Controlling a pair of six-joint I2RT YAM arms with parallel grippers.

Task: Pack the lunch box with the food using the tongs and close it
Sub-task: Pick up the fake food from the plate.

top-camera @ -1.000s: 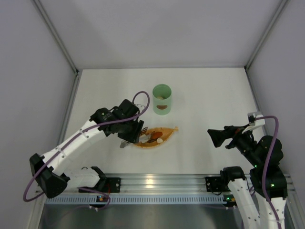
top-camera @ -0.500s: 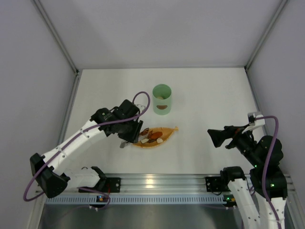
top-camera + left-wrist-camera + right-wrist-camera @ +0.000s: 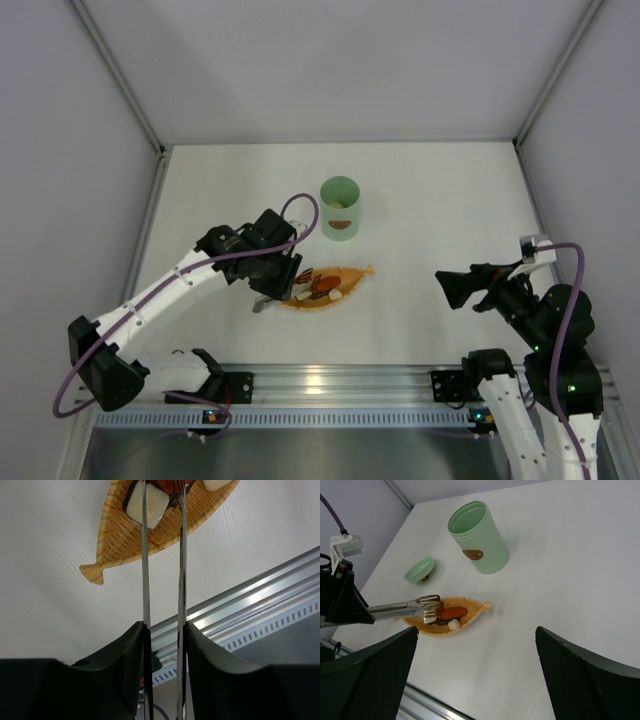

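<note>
Two arms shared the white table (image 3: 450,200), and only one was working. The left gripper (image 3: 165,640) was half closed around the tongs (image 3: 182,580), pressing both thin arms from outside so that its own pinch would work the tips. Those tips reached into the orange leaf-shaped tray (image 3: 115,545), among the food. The right gripper (image 3: 479,680) hung well apart, fingers spread wide and holding nothing, probably kept clear until the closing step. One mint-green lunch box (image 3: 480,540) stood upright and uncovered beyond the tray, ready for filling. Its one round lid (image 3: 419,570) lay flat on the left arm's side of it. Of food, at least three pieces showed: a white block (image 3: 156,505), an orange piece (image 3: 452,612) and a small white one (image 3: 453,624), with something dark beneath. Whether anything lay inside the box could not be told.
</note>
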